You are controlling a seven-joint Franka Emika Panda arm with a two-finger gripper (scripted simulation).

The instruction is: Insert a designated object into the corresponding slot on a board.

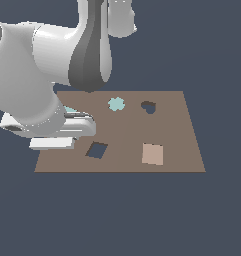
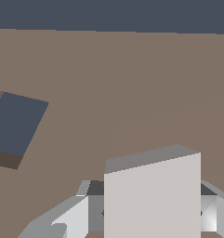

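The brown board (image 1: 182, 150) lies flat. Its diamond-turned dark square slot (image 1: 96, 150) is near the front edge and also shows in the wrist view (image 2: 18, 128). My gripper (image 1: 52, 143) hangs low over the board's front corner on the exterior view's left, a short way from the slot. In the wrist view the gripper (image 2: 152, 209) is shut on the light-grey square tile (image 2: 152, 195), held flat between the fingers (image 2: 69, 218). The tile is above the board surface, beside the slot and not over it.
On the board are a pinkish-beige square (image 1: 152, 154), a cyan round shape (image 1: 116, 104) and a dark heart-like hole (image 1: 149, 106). A bit of cyan (image 1: 69, 109) peeks from behind the arm. The arm's bulk (image 1: 37, 65) hides the board's left part.
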